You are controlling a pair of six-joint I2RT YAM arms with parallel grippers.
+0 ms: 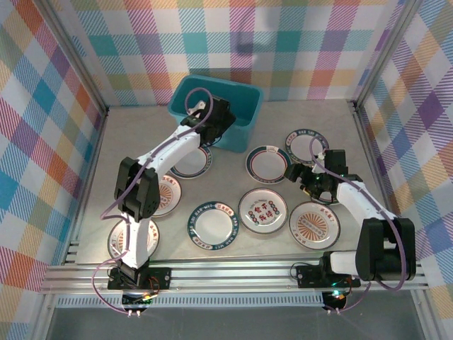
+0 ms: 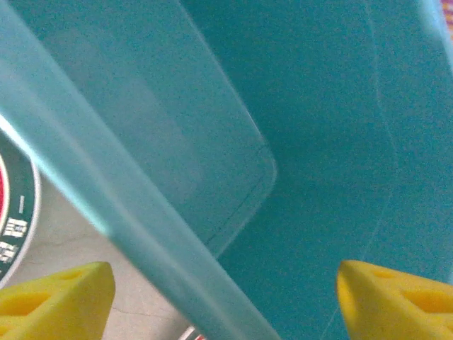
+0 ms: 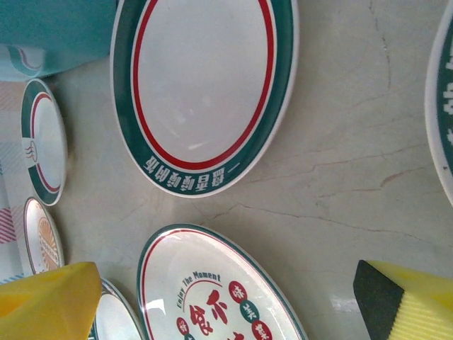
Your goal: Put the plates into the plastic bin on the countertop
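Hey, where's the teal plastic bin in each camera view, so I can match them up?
Top external: plastic bin at top centre, near the back wall.
Left wrist: its rim and inside span most of the picture.
Right wrist: top-left corner.
Shared landmark: the green-rimmed plate on the bin's near side.

Plates look glossy, bin smooth plastic, countertop veined.

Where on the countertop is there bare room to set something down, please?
Bare countertop lies at the back right, between the plastic bin and the right wall, and at the back left, between the bin and the left wall. The front middle is crowded: plates sit nearly rim to rim, with the right gripper low among them.
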